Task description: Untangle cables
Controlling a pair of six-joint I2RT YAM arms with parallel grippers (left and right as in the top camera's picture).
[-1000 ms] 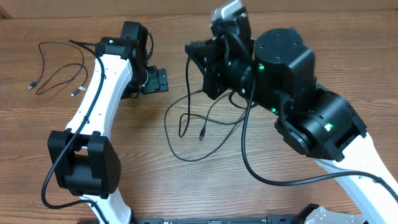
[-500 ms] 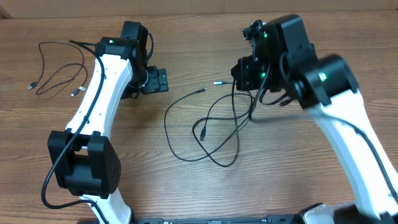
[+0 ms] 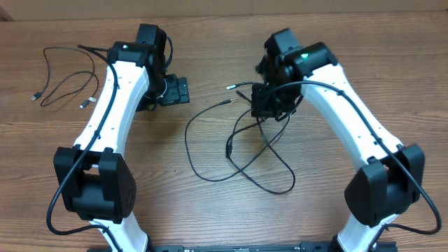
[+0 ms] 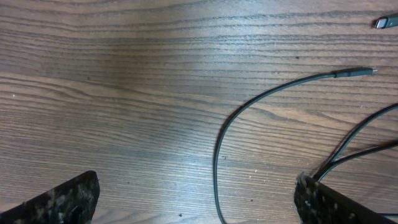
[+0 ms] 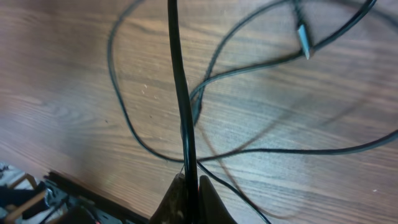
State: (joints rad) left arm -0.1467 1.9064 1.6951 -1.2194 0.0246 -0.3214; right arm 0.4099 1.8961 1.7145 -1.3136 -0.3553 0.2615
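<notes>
A tangle of thin black cables [image 3: 228,148] lies in loops on the wooden table between the two arms. One of its plug ends [image 3: 225,102] points left and another right near the middle. My right gripper [image 3: 266,103] is over the upper right of the tangle, shut on one black cable [image 5: 177,74] that runs up from its fingers [image 5: 189,183]. My left gripper [image 3: 178,91] is open and empty just left of the tangle. In the left wrist view one cable [image 4: 216,168] runs between its spread fingers [image 4: 196,183] without touching them.
One more thin black cable lies loose at the far left of the table, apart from the tangle. Thicker black wires run along both white arms. The table's back edge is close behind the grippers.
The right arm has swung from close under the camera down and back to the table, holding the cable. The loops have spread toward the front right. The left arm has not moved.
</notes>
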